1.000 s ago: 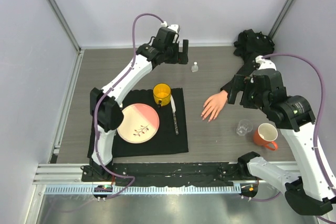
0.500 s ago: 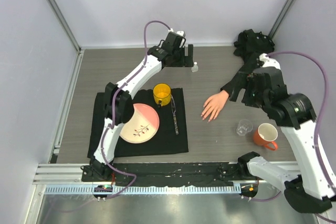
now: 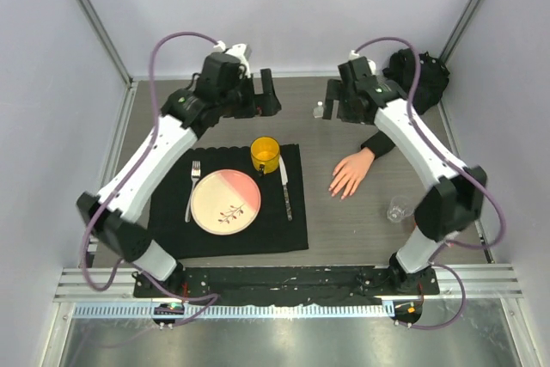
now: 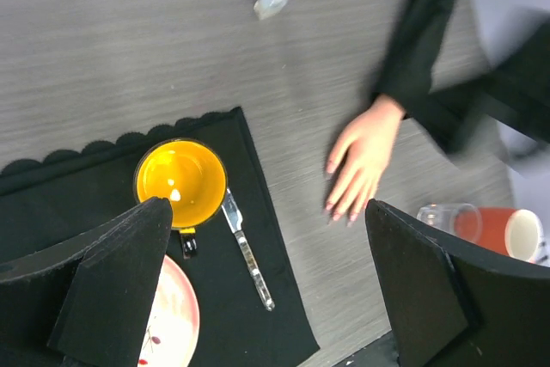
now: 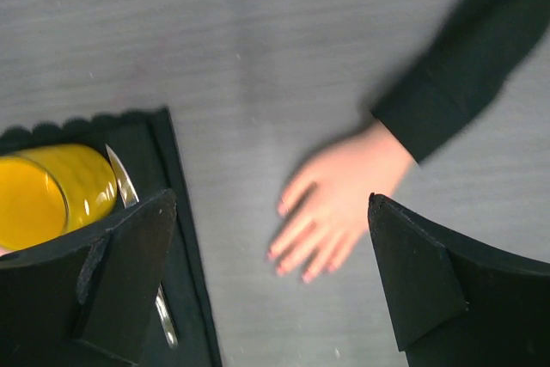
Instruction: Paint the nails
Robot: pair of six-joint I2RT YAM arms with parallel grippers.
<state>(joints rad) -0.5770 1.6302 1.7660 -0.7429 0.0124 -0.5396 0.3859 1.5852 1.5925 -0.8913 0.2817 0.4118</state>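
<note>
- The nails [image 5: 290, 266] tip the mannequin hand [image 5: 339, 191], which lies flat on the table [image 3: 172, 118] right of the black mat [image 3: 292, 234]. They are tiny, so a slight misaim would smear the skin.
- My right gripper [image 5: 271, 198] and left gripper [image 4: 266, 206] gape empty. A careless reach could topple the small clear bottle [image 3: 319, 110].

The table [image 4: 129, 58] is showing matt grey wood grain, the placemat [image 4: 223, 298] is looking like black cloth, the yellow cup [image 4: 180, 180] is gleaming glossy, the knife [image 4: 249, 255] is shining metallic, and the mannequin hand [image 4: 365, 156] is looking smooth.
</note>
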